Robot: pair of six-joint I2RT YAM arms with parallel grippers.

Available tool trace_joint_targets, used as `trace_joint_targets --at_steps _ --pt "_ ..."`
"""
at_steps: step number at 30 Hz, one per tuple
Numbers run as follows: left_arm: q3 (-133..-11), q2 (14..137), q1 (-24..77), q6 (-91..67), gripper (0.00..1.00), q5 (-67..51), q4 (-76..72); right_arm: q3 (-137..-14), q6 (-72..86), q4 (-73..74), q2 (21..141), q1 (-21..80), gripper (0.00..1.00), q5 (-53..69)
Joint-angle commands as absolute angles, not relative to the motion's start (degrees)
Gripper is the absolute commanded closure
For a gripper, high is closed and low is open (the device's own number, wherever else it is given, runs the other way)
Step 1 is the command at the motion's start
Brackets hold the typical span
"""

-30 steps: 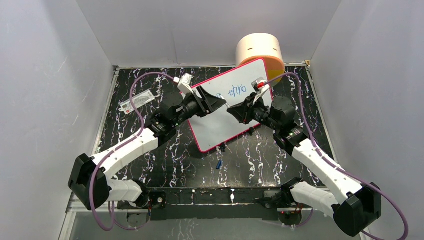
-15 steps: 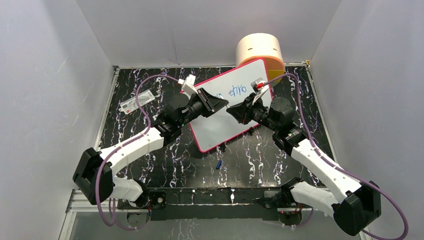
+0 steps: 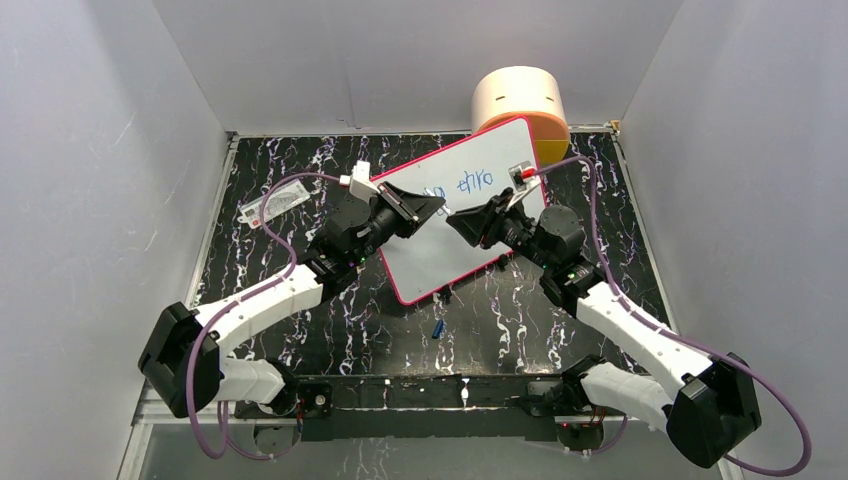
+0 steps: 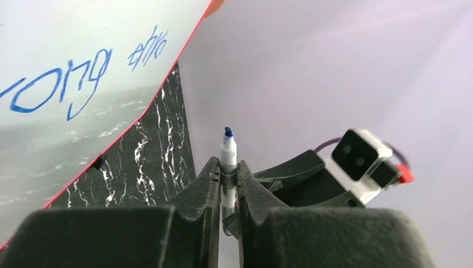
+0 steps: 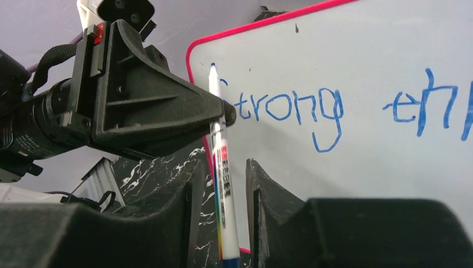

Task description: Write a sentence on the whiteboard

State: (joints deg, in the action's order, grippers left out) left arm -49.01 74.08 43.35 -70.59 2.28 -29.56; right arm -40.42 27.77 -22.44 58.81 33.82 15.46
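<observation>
1. My left gripper (image 4: 227, 167) is clamped tight on the marker (image 4: 227, 152). Both black fingers pinch the white barrel, and the blue tip points away from the wrist.
2. My right gripper (image 5: 226, 166) has its jaws parted. The same marker's lower barrel stands in the gap with space on each side, so this one grips nothing.
3. Both arms reach forward and inward from the near edge, elbows out. The wrists meet nose to nose in front of the whiteboard (image 3: 440, 265).
4. I count two arms, two grippers, one marker, one board and one small blue piece (image 3: 438, 328) lying near the board's near corner.
5. The whiteboard is propped up at a slant and askew at the table's middle-back. It is smooth white with a thin pink-red frame and rounded corners.
6. The sentence (image 5: 290, 109) runs in blue handwriting along the board's far part: "Strong", then the start of a second word.
7. The table (image 3: 300, 170) is black with white marbled veins. A round tan cylinder (image 3: 518, 100) stands at the board's far corner, and a flat grey-white packet (image 3: 275, 203) lies to the left.
</observation>
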Motion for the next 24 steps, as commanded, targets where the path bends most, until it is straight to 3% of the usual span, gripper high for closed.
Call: trace_joint_targets --at_steps 1,7,24 --pt "-49.4 71.4 43.4 -75.1 1.0 6.9 -31.2 -37.5 33.7 -32.2 56.3 33.8 0.55 11.7" --pt "-50.2 70.5 43.4 -78.0 1.0 9.1 -29.8 -33.7 39.0 -37.6 56.2 33.8 0.51 9.9" --pt "-50.1 71.8 43.4 -84.2 1.0 8.3 -29.4 -31.0 43.7 -49.2 57.7 33.8 0.54 9.3"
